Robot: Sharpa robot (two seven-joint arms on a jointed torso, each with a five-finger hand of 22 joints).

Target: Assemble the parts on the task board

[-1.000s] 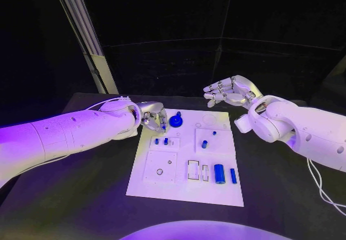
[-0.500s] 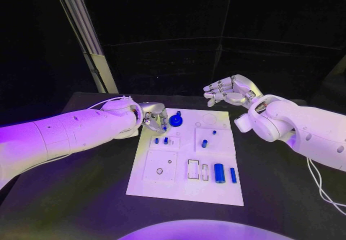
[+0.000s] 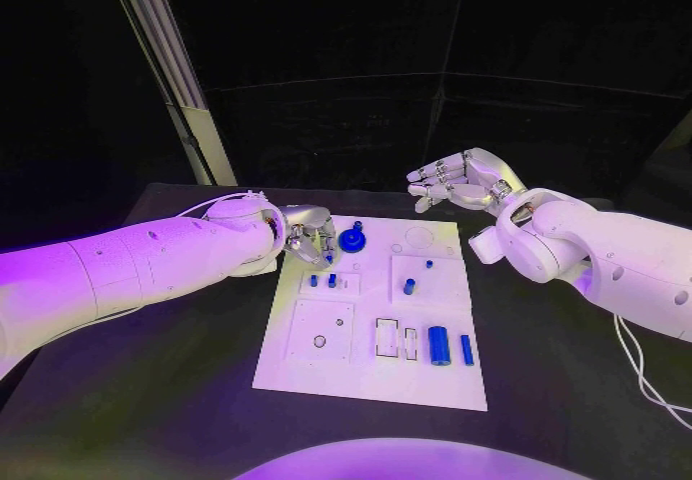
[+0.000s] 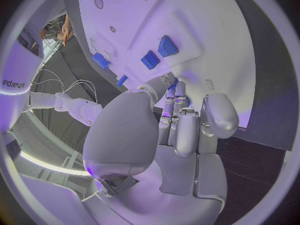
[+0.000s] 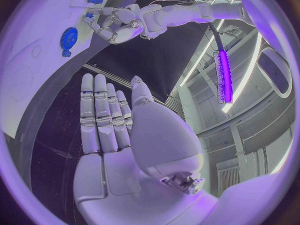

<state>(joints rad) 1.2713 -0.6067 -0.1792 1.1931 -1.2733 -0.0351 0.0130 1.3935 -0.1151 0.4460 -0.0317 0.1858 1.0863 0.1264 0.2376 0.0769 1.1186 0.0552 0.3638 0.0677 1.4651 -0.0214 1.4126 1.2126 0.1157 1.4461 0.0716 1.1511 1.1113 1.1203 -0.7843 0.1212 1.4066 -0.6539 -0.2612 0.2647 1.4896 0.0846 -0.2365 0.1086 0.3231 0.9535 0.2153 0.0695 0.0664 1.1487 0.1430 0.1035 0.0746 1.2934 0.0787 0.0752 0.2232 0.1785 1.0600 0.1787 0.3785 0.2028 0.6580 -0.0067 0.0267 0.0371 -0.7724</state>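
Note:
The white task board [image 3: 289, 368] lies mid-table. A blue gear [image 3: 352, 241] sits at its far left, two small blue pegs [image 3: 322, 281] just nearer, another peg [image 3: 408, 288] mid-board, and a thick blue cylinder [image 3: 438, 347] with a slim one [image 3: 466, 350] near the front. My left hand [image 3: 307, 240] hangs over the board's far-left corner beside the gear, fingers curled down. A sliver of blue [image 4: 174, 82] shows at its fingertips [image 4: 179, 92]; whether it is held is unclear. My right hand [image 3: 459, 180] is raised behind the board's far right, fingers close together, holding nothing.
A pale post [image 3: 176, 95] rises behind the table's far-left corner. A cable [image 3: 645, 375] trails from the right arm over the table's right side. Dark bare table [image 3: 159, 400] surrounds the board. The right wrist view shows the left hand [image 5: 114, 23] by the gear [image 5: 69, 36].

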